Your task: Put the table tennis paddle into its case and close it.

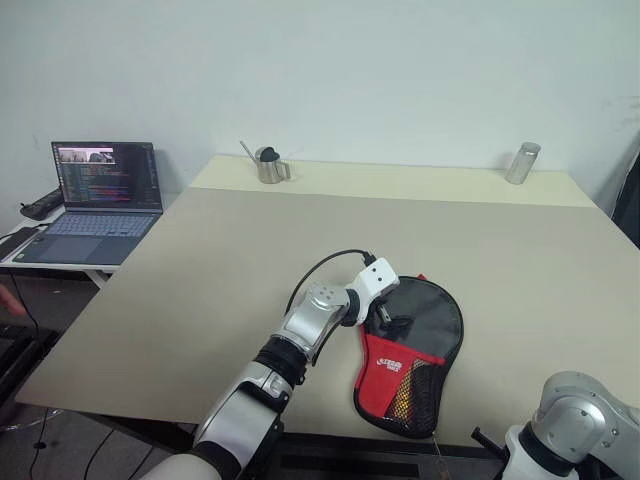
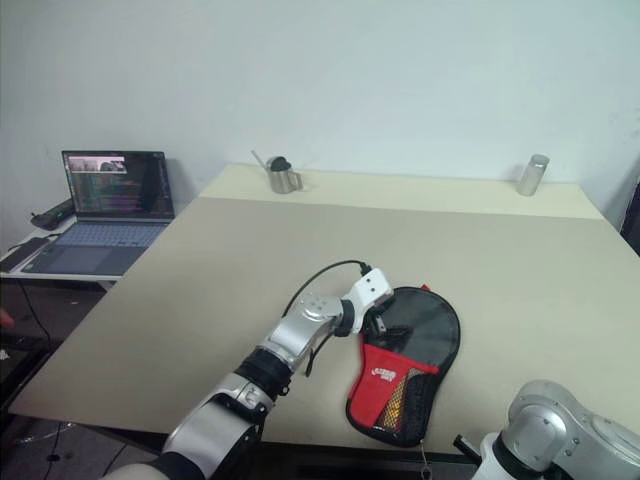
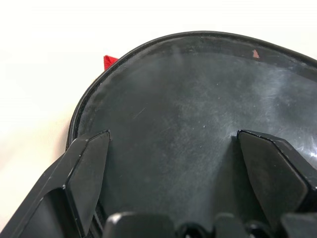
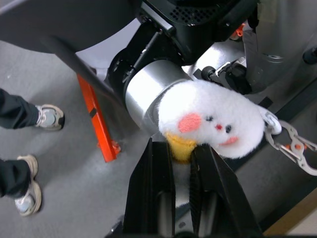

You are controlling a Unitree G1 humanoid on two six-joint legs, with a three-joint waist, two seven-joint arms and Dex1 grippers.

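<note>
Left hand (image 1: 385, 318) open over case (image 1: 425, 345).

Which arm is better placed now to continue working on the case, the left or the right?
The left. Its gripper is open directly over the case on the table. The right gripper is shut, off the table, pointing at the floor.
</note>
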